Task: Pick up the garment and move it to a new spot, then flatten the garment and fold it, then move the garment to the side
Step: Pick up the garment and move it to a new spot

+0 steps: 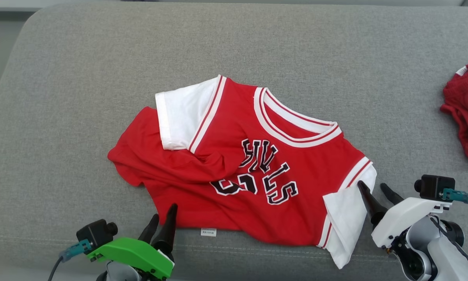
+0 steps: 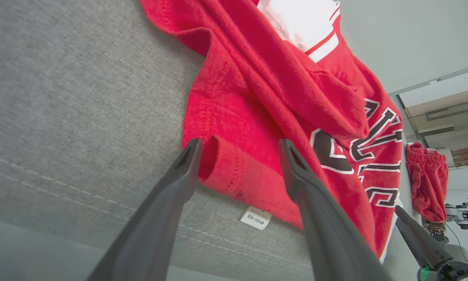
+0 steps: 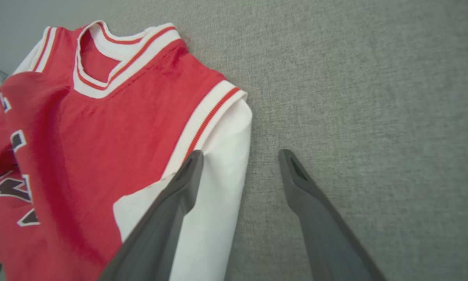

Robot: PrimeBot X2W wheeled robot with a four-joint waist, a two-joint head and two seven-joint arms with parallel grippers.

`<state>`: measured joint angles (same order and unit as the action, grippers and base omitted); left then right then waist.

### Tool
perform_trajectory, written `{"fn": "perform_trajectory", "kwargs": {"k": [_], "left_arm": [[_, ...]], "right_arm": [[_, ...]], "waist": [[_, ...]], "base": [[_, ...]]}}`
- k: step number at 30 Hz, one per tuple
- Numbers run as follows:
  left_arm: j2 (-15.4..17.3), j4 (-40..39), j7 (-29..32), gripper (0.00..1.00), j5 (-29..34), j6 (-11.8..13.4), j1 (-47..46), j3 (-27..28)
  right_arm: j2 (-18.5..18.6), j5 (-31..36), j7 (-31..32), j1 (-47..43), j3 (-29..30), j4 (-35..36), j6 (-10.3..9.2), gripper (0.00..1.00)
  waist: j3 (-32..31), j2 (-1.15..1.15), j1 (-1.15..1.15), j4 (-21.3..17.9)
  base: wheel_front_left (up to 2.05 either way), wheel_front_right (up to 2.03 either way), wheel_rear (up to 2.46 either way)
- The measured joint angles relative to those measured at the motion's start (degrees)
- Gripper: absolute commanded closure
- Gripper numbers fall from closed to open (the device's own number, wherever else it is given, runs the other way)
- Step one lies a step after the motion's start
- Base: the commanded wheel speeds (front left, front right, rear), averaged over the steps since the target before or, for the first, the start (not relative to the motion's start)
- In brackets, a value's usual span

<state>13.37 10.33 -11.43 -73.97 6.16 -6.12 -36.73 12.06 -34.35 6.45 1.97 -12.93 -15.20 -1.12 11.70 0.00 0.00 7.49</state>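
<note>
2 grippers sit at the near edge of the grey couch cushion (image 1: 82,78), both with fingers spread wide and holding nothing. The left gripper (image 1: 164,210), under its green housing, points at the jersey's near hem; in its wrist view a rolled corner of the red hem lies between the 2 fingers, just beside one tip. A small white label (image 1: 208,232) sticks out from under the hem onto the cushion, near the stitched seam. The right gripper (image 1: 371,184) straddles the outer edge of the near white sleeve (image 1: 347,218): 1 finger lies over the white cloth, the other over bare cushion.

The red jersey (image 1: 234,156) lies front up across the middle of the cushion, collar toward the far side, its black-and-white lettering and number creased by a fold running through the chest. Its lower left part is bunched, and the second white sleeve (image 1: 179,117) is folded over the red body. Far to the right, well apart, lies a crumpled red garment (image 1: 466,113).
</note>
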Motion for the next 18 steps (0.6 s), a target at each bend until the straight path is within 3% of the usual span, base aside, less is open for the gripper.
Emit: {"fn": "perform_trajectory", "kwargs": {"k": [14, 18], "left_arm": [[-0.05, -0.87, 0.38, 0.00, -4.59, 0.55, 5.61, 1.70], [-1.77, -2.47, 1.09, 0.00, -7.68, 0.68, 6.20, 2.59]], "right_arm": [[0.53, 0.10, 0.67, 1.35, -0.85, -0.60, 0.56, 0.00], [0.81, 0.10, 0.66, 1.33, -0.58, -0.64, 0.55, 0.00]], "waist": [[0.00, 0.00, 0.00, -0.04], [0.21, 0.00, 0.00, 0.38]], "base": [[0.00, 0.00, 0.00], [0.00, 0.00, 0.00]]}}
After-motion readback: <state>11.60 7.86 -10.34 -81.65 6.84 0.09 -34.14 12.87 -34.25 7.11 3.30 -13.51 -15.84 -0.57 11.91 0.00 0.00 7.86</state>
